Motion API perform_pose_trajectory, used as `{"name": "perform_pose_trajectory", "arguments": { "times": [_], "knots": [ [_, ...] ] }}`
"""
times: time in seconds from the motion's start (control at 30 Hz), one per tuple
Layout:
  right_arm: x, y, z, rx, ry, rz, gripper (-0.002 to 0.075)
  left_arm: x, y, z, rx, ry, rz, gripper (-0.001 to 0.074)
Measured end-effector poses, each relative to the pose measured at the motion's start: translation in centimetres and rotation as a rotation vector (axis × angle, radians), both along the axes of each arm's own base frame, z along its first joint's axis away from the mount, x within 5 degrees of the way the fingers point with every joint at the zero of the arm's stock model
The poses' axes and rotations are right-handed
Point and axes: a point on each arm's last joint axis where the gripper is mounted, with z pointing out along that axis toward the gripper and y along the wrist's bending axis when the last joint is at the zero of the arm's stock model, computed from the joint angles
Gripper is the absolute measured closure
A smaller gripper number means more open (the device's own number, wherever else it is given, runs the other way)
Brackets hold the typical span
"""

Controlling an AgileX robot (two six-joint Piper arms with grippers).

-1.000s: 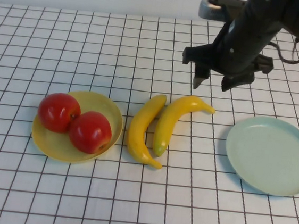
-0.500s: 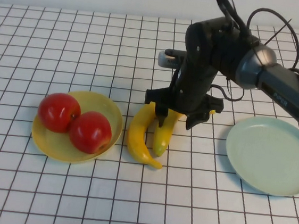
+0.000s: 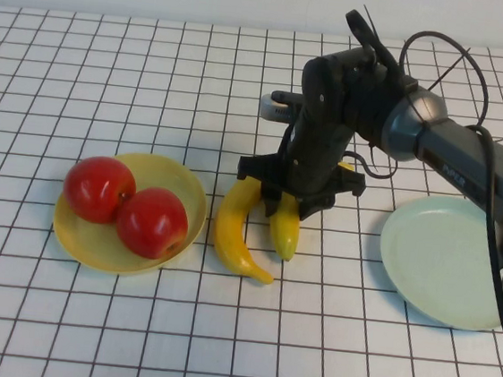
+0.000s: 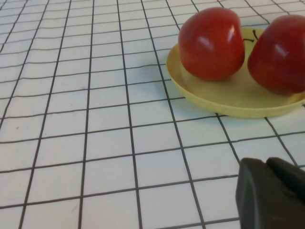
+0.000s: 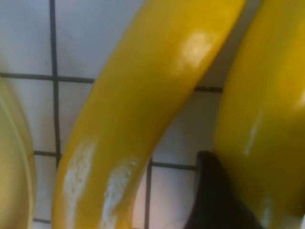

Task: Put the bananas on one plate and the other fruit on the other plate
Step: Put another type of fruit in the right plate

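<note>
straddling the right banana [image 3: 284, 230] on the tabletop [image 3: 219, 329], the right end effector [image 3: 290, 202] has its jaws clamped on it. the glossy peel may slip, or nudge the left banana [image 3: 235, 227]. the left end effector [image 4: 271, 193] rests shut near the apples [image 3: 125, 204].

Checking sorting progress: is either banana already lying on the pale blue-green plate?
No: the high view shows the pale blue-green plate bare, with both bananas on the checked cloth under the right gripper.

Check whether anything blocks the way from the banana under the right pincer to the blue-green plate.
Nothing visible does. The right pincer straddles the right banana; only bare gridded table lies between it and the blue-green plate.
</note>
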Motion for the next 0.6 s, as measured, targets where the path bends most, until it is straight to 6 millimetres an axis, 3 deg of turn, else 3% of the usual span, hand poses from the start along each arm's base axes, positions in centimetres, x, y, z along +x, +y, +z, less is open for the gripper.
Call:
{"name": "perform_pose_trajectory", "arguments": {
  "times": [0.13,0.23,0.4,0.53,0.6],
  "knots": [
    [-0.2,-0.2,1.1,0.003,-0.019,0.010,0.0410,0.0,0.0,0.0,0.000,0.000,0.000,0.0738],
    [-1.0,-0.9,4.5,0.003,-0.061,0.019,0.0410,0.0,0.0,0.0,0.000,0.000,0.000,0.0738],
    [-2.9,-4.0,10.5,-0.035,-0.173,0.034,0.0410,0.0,0.0,0.0,0.000,0.000,0.000,0.0738],
    [-5.9,-7.4,11.4,-0.063,-0.161,0.013,0.0410,0.0,0.0,0.0,0.000,0.000,0.000,0.0738],
    [-7.6,-9.4,10.8,-0.071,-0.150,-0.004,0.0410,0.0,0.0,0.0,0.000,0.000,0.000,0.0738]
  ]
}}
